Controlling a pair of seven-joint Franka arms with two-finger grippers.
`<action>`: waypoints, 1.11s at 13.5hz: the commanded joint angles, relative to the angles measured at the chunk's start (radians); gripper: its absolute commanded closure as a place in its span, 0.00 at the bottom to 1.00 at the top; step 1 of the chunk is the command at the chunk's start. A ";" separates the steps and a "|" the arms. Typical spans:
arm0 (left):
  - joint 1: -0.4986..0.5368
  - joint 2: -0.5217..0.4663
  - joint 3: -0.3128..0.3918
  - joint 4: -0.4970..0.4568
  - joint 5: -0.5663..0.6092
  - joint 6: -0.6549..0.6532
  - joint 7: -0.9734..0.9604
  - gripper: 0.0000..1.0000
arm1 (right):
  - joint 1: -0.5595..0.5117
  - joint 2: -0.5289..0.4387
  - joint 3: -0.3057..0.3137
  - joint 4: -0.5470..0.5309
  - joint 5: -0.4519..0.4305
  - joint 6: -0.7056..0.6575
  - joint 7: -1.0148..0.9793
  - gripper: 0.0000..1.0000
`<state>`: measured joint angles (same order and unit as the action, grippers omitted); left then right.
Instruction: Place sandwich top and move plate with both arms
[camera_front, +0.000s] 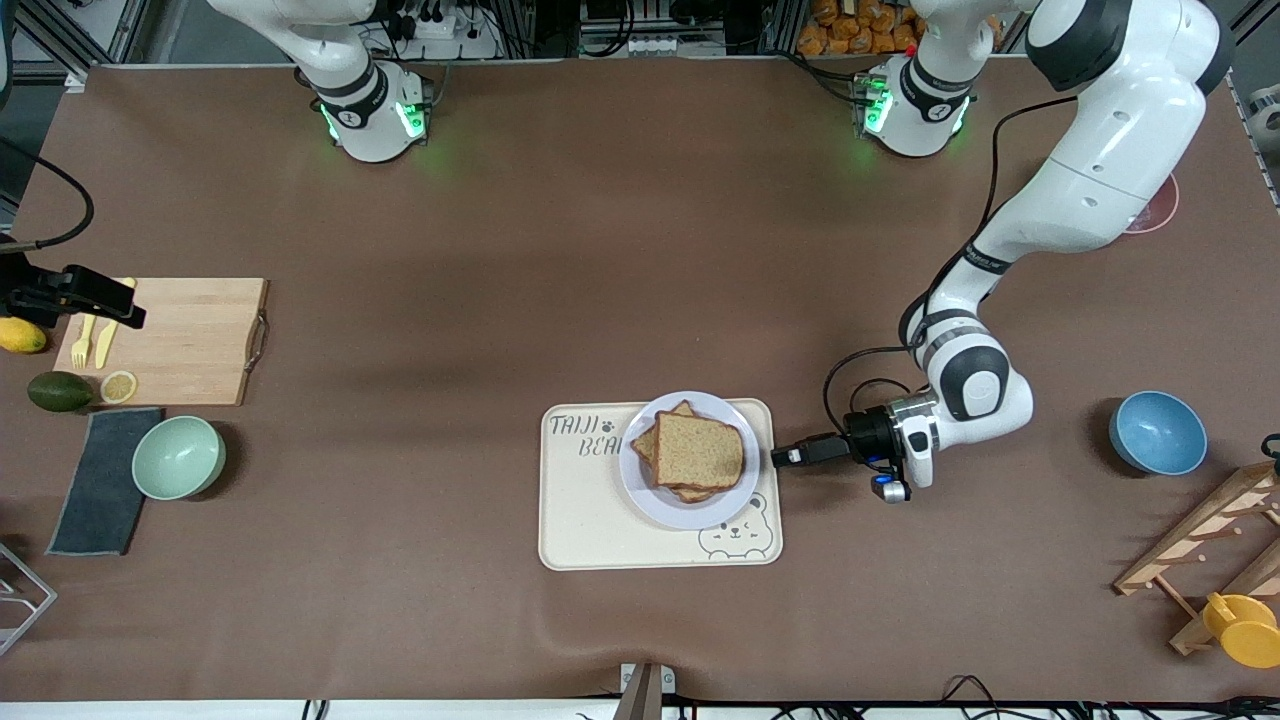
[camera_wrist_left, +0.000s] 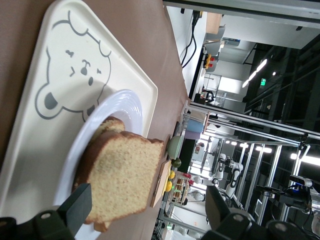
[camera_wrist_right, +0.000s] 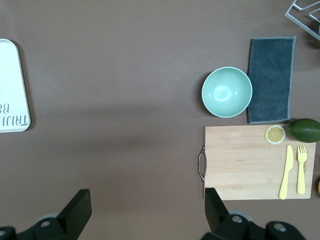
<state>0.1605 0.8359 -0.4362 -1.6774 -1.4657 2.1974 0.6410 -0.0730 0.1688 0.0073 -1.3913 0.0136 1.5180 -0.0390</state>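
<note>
The sandwich top lay on the stacked bread on the plate, which sat on the bear-printed cream tray near the front camera. The left gripper was low, just beside the tray's edge toward the left arm's end of the table, jaws apart, holding nothing. The right gripper hung over bare tabletop between the tray and the wooden cutting board, jaws also apart; that arm waited. A mint green bowl stood beside the board.
</note>
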 joint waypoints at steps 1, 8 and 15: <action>0.001 -0.101 0.008 -0.044 0.079 0.010 -0.133 0.00 | -0.021 -0.003 0.014 -0.005 0.003 0.007 -0.001 0.00; 0.069 -0.311 0.014 -0.050 0.486 -0.074 -0.504 0.00 | -0.021 -0.002 0.014 -0.005 0.005 0.007 -0.001 0.00; 0.134 -0.491 0.016 -0.036 0.922 -0.218 -0.647 0.00 | -0.019 0.005 0.014 -0.005 0.011 0.007 -0.001 0.00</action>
<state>0.2980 0.4121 -0.4252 -1.6834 -0.6364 2.0004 0.0293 -0.0731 0.1694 0.0071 -1.3957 0.0142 1.5199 -0.0390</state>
